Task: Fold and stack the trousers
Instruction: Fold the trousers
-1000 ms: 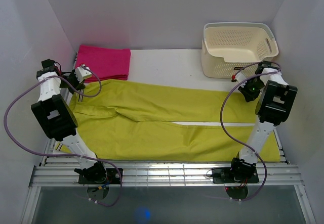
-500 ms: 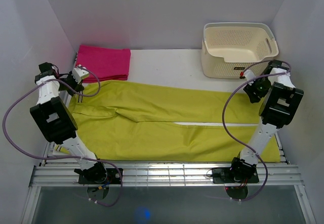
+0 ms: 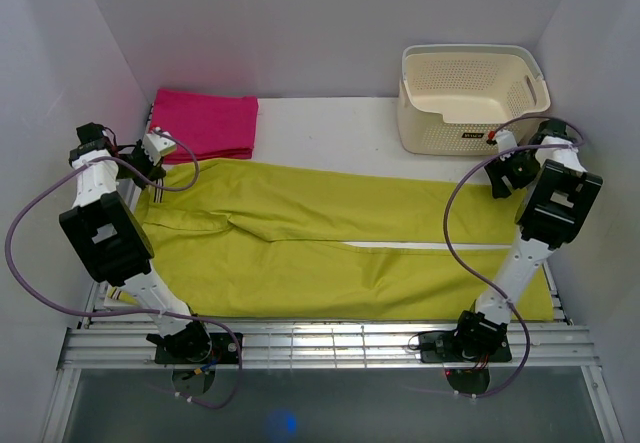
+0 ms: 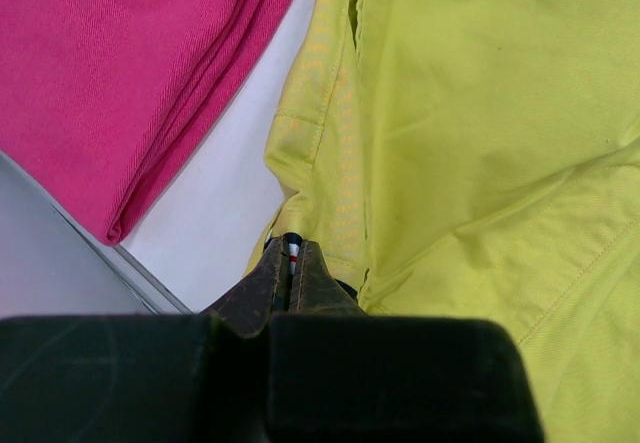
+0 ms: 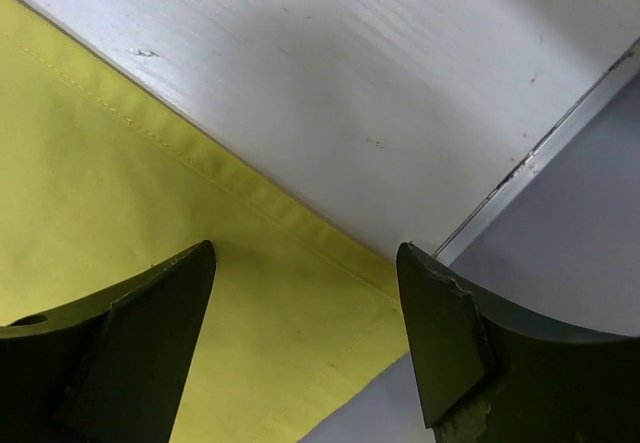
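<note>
The yellow-green trousers lie spread flat across the table, waistband at the left and leg ends at the right. My left gripper is at the far left waistband corner. In the left wrist view its jaws are shut, with the waistband edge of the trousers drawn up into the tips. My right gripper hovers by the far right leg end. In the right wrist view it stands open above the hem corner of the trousers, with nothing between its fingers.
A folded magenta-pink cloth lies at the back left, just beyond the waistband and close to my left gripper. A cream perforated basket stands at the back right, close behind my right gripper. Side walls stand close to both arms.
My right gripper has opened and drawn back to the right, toward the basket. The left gripper has barely moved and stays shut. The trousers lie as before.
</note>
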Controlling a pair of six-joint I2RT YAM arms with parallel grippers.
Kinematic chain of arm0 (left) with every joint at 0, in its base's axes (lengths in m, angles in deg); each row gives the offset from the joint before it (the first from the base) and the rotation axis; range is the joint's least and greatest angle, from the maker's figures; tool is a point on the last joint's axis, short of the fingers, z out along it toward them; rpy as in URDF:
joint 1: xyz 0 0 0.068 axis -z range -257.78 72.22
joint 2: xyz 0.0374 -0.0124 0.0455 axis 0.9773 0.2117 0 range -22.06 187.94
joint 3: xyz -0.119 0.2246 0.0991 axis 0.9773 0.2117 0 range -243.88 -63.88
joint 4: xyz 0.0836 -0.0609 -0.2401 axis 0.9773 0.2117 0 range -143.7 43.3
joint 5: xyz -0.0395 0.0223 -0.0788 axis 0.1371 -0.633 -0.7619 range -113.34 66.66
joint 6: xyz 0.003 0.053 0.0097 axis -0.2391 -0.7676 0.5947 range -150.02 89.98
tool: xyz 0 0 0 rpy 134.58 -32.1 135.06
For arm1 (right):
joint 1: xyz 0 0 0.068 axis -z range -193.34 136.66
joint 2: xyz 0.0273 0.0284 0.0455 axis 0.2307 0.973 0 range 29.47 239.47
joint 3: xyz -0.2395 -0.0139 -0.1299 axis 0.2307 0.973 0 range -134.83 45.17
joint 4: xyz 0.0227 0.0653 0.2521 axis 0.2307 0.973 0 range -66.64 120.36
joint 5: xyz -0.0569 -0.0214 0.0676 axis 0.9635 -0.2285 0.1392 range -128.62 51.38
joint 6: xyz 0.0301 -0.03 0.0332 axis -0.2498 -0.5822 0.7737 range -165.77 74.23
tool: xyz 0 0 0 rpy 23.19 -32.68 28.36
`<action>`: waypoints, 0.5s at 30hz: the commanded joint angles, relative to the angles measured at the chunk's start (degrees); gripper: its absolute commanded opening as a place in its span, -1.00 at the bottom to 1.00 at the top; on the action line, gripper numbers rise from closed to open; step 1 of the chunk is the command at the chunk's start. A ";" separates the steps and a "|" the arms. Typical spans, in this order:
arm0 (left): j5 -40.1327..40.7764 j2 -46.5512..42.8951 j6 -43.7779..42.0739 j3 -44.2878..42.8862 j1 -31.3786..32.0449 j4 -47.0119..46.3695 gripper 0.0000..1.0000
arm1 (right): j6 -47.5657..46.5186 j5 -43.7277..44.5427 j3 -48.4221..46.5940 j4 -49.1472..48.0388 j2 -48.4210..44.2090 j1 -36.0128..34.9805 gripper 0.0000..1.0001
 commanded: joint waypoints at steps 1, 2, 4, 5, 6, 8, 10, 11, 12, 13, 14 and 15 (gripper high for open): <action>-0.70 -1.92 0.56 -1.19 -0.51 0.56 -1.00 | -1.48 -2.00 -0.31 6.93 4.80 -0.17 0.57; -0.70 -1.92 0.65 -1.19 -0.51 0.56 -1.00 | -3.15 -1.83 0.04 7.83 5.06 -0.26 0.52; -0.52 -2.09 0.74 -1.19 -0.60 0.64 -1.00 | -4.21 -0.52 2.41 8.36 4.89 -0.17 0.44; -0.44 -2.09 0.74 -1.19 -0.60 0.65 -1.00 | -5.78 -0.16 3.20 8.89 4.72 -0.17 0.19; -0.43 -2.09 0.74 -1.19 -0.60 0.73 -1.00 | -6.50 0.28 4.17 8.80 3.76 -0.26 -0.02; -0.43 -2.18 0.91 -1.37 -0.60 0.91 -1.00 | -8.42 0.63 6.89 8.63 2.26 -0.08 -0.36; -0.44 -2.27 1.00 -1.37 -0.69 1.26 -1.00 | -9.31 0.46 8.30 8.71 -0.02 -0.17 -0.63; -0.52 -2.36 1.18 -1.37 -0.77 1.26 -1.00 | -10.01 0.54 8.40 8.89 -0.81 -0.17 -0.84; -0.44 -2.36 1.27 -1.28 -0.86 1.26 -1.00 | -10.11 0.46 8.22 8.98 -2.21 -0.17 -0.84; -0.52 -2.27 1.53 -1.45 -1.04 1.17 -1.00 | -10.11 0.11 7.96 8.98 -2.84 -0.08 -0.84; -0.78 -2.18 2.58 -1.54 -1.47 1.00 -1.00 | -10.11 -0.15 7.00 9.07 -3.63 0.09 -0.84; -1.40 -2.01 3.20 -1.72 -1.74 0.21 -1.00 | -9.93 -0.77 6.29 9.15 -5.11 0.44 -0.84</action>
